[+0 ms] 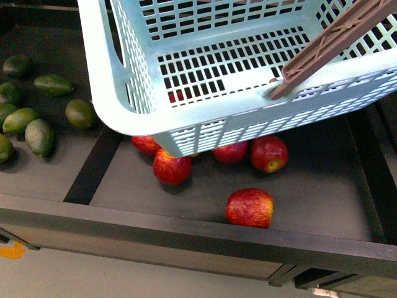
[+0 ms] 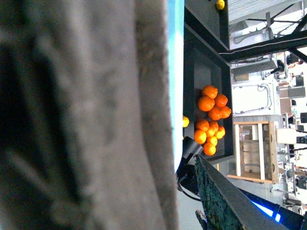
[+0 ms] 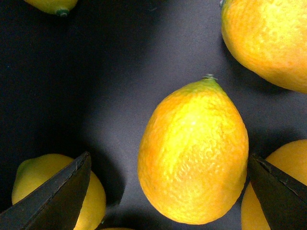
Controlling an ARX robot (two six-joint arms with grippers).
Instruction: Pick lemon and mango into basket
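Right hand (image 3: 169, 160) is open, fingers (image 3: 57, 191) either side of the lemon (image 3: 192, 148), which lies on a dark surface among other yellow fruit. I cannot tell the left hand's state, as its view is blurred. I judge the lemon light and firm, its pebbled rind giving fair grip, so I'd close across its widest middle, not the tapered ends. The basket (image 1: 118, 118) hangs over apples (image 1: 249, 208); green mangoes lie to the left.
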